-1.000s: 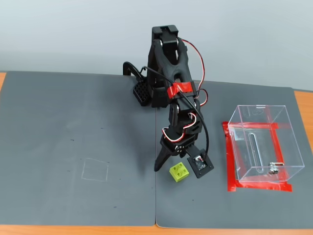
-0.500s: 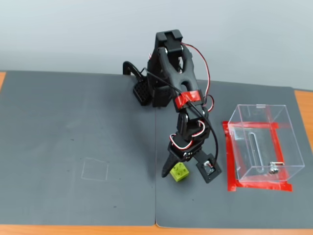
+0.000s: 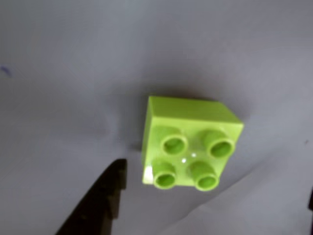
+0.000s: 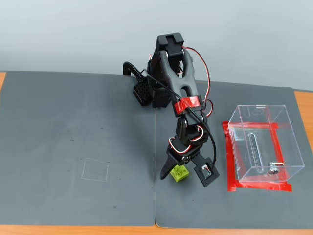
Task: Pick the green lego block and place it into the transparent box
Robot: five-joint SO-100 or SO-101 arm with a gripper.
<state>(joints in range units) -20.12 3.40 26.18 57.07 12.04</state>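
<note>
The green lego block (image 4: 179, 172) is sitting studs-up on the dark grey mat (image 4: 73, 147) that is covering the surface, near the mat's front edge in the fixed view. In the wrist view the green lego block (image 3: 188, 143) is filling the middle of the frame, its four round studs facing the camera and one plain side wall showing above them. The end effector (image 4: 182, 177) is hanging directly over it with its jaws spread wide, one black finger standing at the block's left and the other at its right in the fixed view, neither one pressing on the brick. In the wrist view one dark fingertip (image 3: 100, 203) is poking in from the bottom edge, just left of the block and apart from it. Well to the right in the fixed view, the transparent box (image 4: 264, 147) is standing on a frame of red tape (image 4: 229, 161).
</note>
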